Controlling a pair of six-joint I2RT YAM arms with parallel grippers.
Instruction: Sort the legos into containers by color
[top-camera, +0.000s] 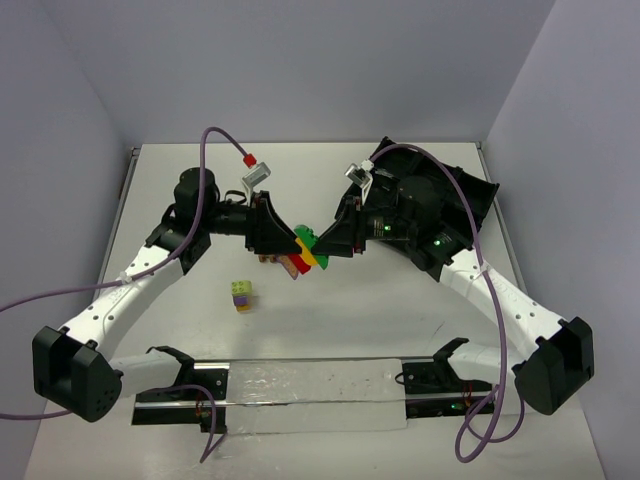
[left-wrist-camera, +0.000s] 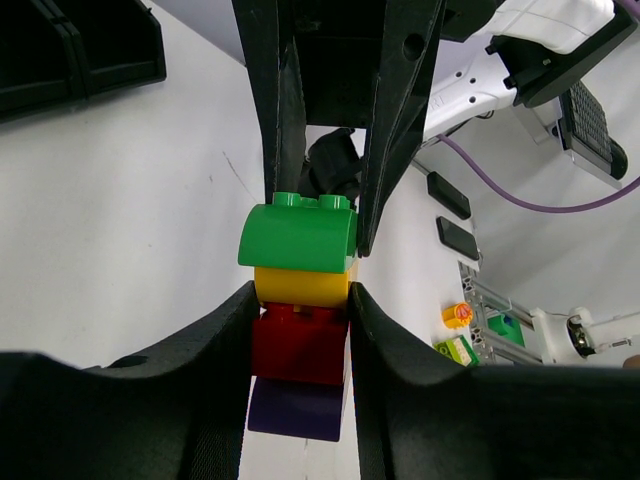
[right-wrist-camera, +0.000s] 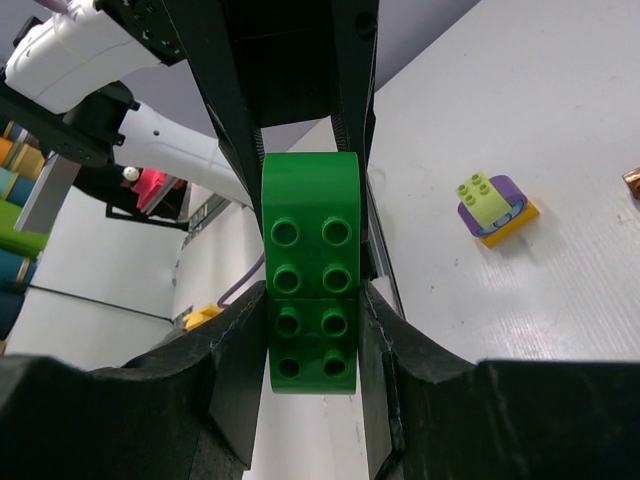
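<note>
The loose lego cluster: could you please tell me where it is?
In the top view the cluster lies on the table left of centre, apart from the multi-coloured stack and on the near side of the left end effector.

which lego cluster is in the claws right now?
The green-yellow-red-purple stack, pinched between the left claw and right claw. The smaller lime-purple-orange cluster lies loose on the table, touched by neither.
</note>
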